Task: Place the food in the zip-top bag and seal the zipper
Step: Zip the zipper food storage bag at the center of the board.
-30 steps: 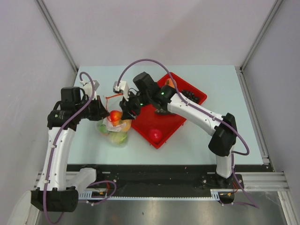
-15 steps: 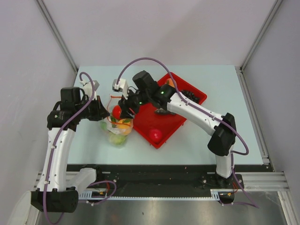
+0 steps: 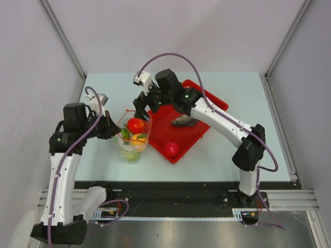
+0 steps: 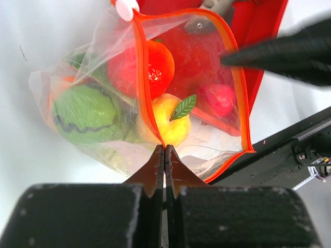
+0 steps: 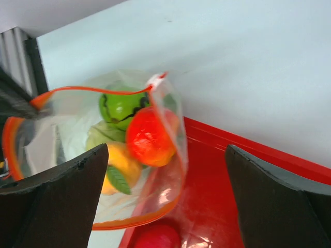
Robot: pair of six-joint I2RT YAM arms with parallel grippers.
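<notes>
Two pieces of the food, a grey fish (image 3: 183, 121) and a red fruit (image 3: 171, 149), are seen on the red tray (image 3: 158, 135), so loading is judged unfinished. The zip-top bag (image 3: 132, 142) lies on the table (image 3: 248, 93) just beside the tray, at its 9 o'clock. The zipper (image 4: 140, 88) is pinched by the clenched left end effector (image 4: 164, 150) at the mouth's 6 o'clock in the left wrist view, with the white slider tab (image 4: 126, 8) at 11 o'clock. The right end effector (image 5: 166, 150) is spread wide and empty above the mouth. For the next piece, the rim would best be held raised and taut so that the mouth gapes. The bag is clear, floppy and crumpled; a striped melon (image 4: 85, 113), a tomato (image 4: 139, 70) and a leafed yellow fruit (image 4: 168, 124) are visible inside.
</notes>
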